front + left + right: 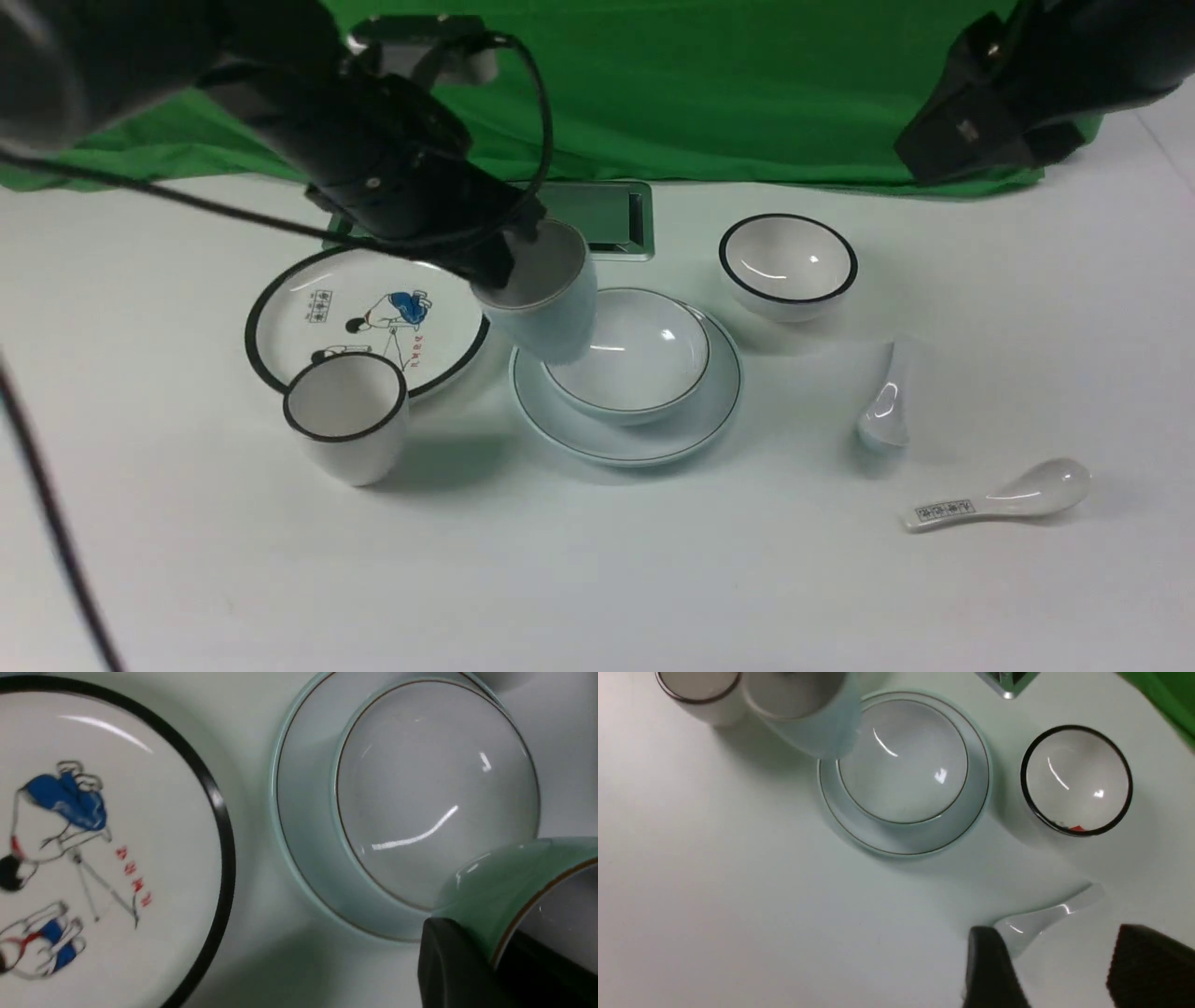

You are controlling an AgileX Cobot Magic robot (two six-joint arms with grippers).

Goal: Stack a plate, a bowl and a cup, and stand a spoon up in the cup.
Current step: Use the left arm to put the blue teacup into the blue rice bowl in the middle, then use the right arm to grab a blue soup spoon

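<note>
Your left tool (495, 271) is closed on the cup (546, 308), pinching its wall at the rim, with 1 finger (448, 961) outside and the other inside. The cup hangs tilted, its mouth towards the arm, over the left edge of the bowl (644, 359); whether its base touches the bowl's rim you cannot tell from these views. The bowl sits inside the plate (719, 411) near the middle of the desk (597, 579).

Your right tool (1069, 970) is spread wide and holds nothing. Its 2 fingers (990, 970) hover above the spoon (1041, 917), which lies on the desk to the right of the plate, apart from it.

Left of the stack is a black-rimmed plate (364, 317) with a cartoon figure in blue, red characters beside it and a small boxed mark; none of this writing can be read. A black-rimmed cup (345, 420) stands upright at its near edge. A black-rimmed bowl (789, 261) sits behind and to the right of the stack. Nearest you on the right lies a second spoon (1004, 499) with dark printed characters on its handle, too small to read.
</note>
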